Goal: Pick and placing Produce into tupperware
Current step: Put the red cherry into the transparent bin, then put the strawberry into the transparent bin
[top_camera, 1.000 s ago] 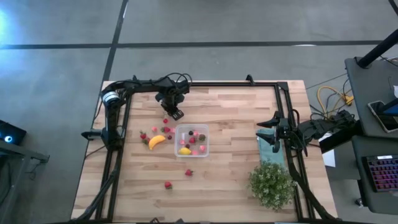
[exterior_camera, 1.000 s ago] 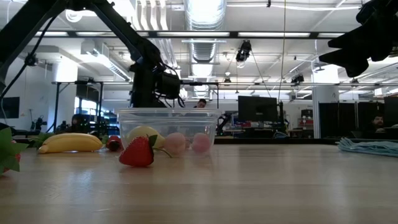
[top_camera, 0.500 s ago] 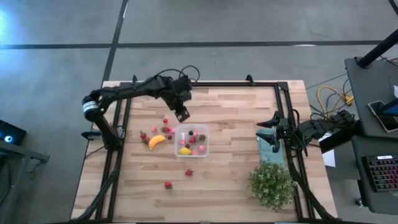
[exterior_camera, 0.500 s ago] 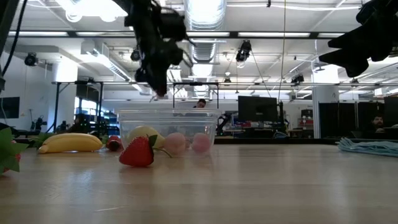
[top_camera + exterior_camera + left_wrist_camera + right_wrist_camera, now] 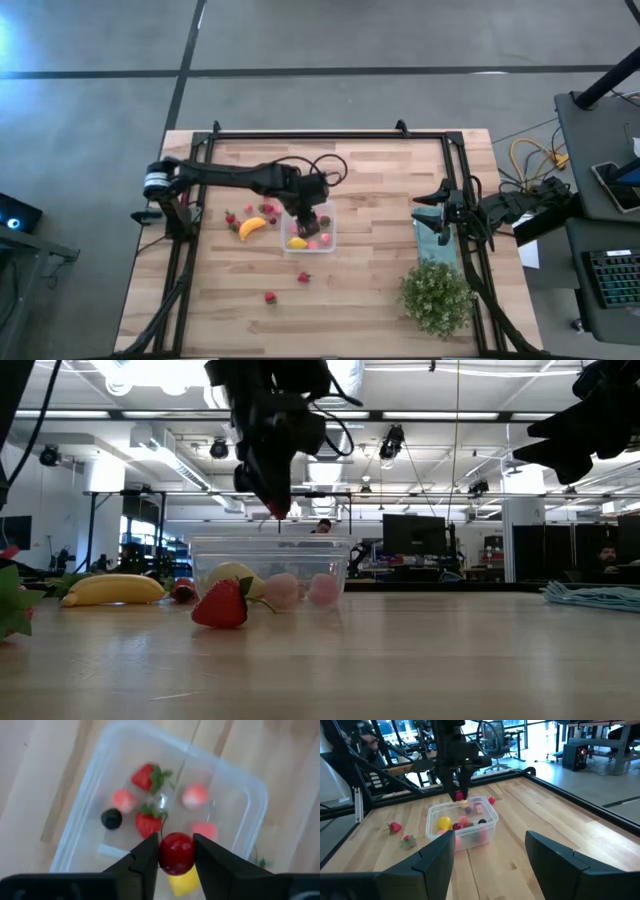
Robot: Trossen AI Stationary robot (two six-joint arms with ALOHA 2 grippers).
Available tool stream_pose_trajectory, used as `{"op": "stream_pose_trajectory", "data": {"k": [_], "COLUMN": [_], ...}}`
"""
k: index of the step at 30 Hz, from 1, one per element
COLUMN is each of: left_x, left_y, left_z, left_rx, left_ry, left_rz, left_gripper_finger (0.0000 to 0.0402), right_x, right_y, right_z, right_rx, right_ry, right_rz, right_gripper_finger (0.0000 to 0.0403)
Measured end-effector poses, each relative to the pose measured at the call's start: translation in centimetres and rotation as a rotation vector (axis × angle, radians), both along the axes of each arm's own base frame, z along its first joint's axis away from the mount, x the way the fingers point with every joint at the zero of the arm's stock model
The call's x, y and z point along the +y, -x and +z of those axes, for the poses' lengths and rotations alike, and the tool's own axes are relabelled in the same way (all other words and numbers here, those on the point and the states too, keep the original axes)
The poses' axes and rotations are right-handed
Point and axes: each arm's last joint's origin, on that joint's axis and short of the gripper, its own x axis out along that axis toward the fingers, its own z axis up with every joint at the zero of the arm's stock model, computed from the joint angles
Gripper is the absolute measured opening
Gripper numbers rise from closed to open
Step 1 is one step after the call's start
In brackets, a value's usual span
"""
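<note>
I have the left tool [image 5: 176, 851] hanging above the small clear square plastic box with rounded corners [image 5: 309, 227], fingers pinched on a round glossy dark red berry [image 5: 176, 853]; from the low view the berry sits above the box rim, not in it. Inside the box I see two red strawberries [image 5: 149, 776], a dark round berry [image 5: 111, 818], pink pieces [image 5: 195, 796] and a yellow lemon [image 5: 297, 241]. The box sits mid-left on the light wooden slatted worktop [image 5: 380, 190]. Just beside the box, on the left arm's side, lies an orange-yellow curved banana piece [image 5: 252, 227] with small red berries [image 5: 268, 207] near it; two more red berries [image 5: 303, 277] lie well apart from the box. Right tool [image 5: 490, 851] waits near the worktop's right edge over a flat teal cloth [image 5: 434, 236], fingers partly open, holding nothing. Green bushy plant [image 5: 436, 297] near it.
</note>
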Motion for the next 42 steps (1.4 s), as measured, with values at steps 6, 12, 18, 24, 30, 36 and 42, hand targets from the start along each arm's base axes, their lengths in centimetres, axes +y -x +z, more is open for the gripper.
{"op": "stream_pose_trajectory", "data": {"k": [6,12,18,24,30,36,42], "left_x": [-0.9,-1.5,-1.5,-1.6,-3.4,-4.9,-6.7], "left_y": [0.0,0.8,1.2,2.4,3.9,3.6,3.4], "left_z": [0.2,0.8,0.8,-0.2,-1.0,-1.0,-0.9], "left_rx": [0.009,0.024,0.059,0.182,0.270,0.219,0.185], "left_ry": [0.044,0.032,0.032,0.001,0.041,0.026,0.035], "left_rz": [0.166,0.099,0.100,-0.014,-0.322,-0.366,-0.355], "left_gripper_finger": [0.0187,0.0246,0.0257,0.0257,0.0257,0.0257,0.0257], "right_x": [0.0,0.0,0.0,0.0,0.0,0.0,0.0], "right_y": [0.0,0.0,0.0,0.0,0.0,0.0,0.0], "right_z": [0.0,0.0,0.0,0.0,0.0,0.0,0.0], "right_rx": [-0.001,0.000,-0.001,0.000,-0.001,0.000,0.000], "right_ry": [0.000,0.000,0.000,0.000,0.000,0.000,0.000], "right_rz": [-0.001,-0.001,-0.001,0.000,0.000,0.000,0.000], "right_gripper_finger": [0.0233,0.0233,0.0233,0.0233,0.0233,0.0233,0.0233]}}
